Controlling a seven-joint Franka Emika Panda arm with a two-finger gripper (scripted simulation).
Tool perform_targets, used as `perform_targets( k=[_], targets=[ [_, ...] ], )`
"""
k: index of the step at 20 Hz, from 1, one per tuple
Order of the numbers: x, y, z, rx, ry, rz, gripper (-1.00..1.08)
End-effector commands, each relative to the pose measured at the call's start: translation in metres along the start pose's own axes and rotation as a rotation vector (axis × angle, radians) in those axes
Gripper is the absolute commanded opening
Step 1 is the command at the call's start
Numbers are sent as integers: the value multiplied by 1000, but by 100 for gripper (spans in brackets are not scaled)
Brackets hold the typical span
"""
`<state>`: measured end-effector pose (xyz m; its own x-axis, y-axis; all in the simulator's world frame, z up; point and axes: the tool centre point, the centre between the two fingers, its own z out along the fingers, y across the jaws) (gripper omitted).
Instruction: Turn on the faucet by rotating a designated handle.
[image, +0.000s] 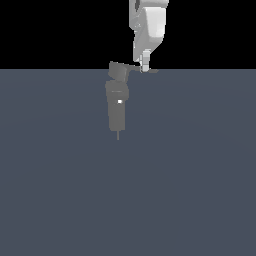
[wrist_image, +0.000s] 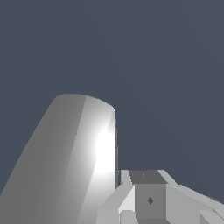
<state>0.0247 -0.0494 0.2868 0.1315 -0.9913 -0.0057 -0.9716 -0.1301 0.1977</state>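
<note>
Wrist view: broad grey handle (wrist_image: 65, 162) w/ bright glare, fingers (wrist_image: 148, 199) beside it, dark floor (wrist_image: 166, 65) behind.

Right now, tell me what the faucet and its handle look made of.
Faucet: plain matte grey, metal or plastic; flat untextured shading leaves it open. Handle: same grey, thin and flat. The wrist view shows a bright glare on a grey surface, hinting at smooth metal, but this is a render.

Small plain grey faucet (image: 118, 107): dull matt finish, smooth, one small bright highlight. Thin flat grey handle (image: 136, 69) at its blocky top, same flat matt look. White segmented robot arm (image: 149, 25) above that: smooth, slightly glossy plastic-like shell. Slate-blue floor (image: 200, 175): uniformly matt, textureless.
</note>
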Motion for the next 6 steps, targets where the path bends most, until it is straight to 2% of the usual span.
perform_targets(
  k=[1, 6],
  targets=[
    [27, -1, 1, 0, 2, 34, -100],
    [37, -8, 1, 1, 2, 38, -100]
  ],
)
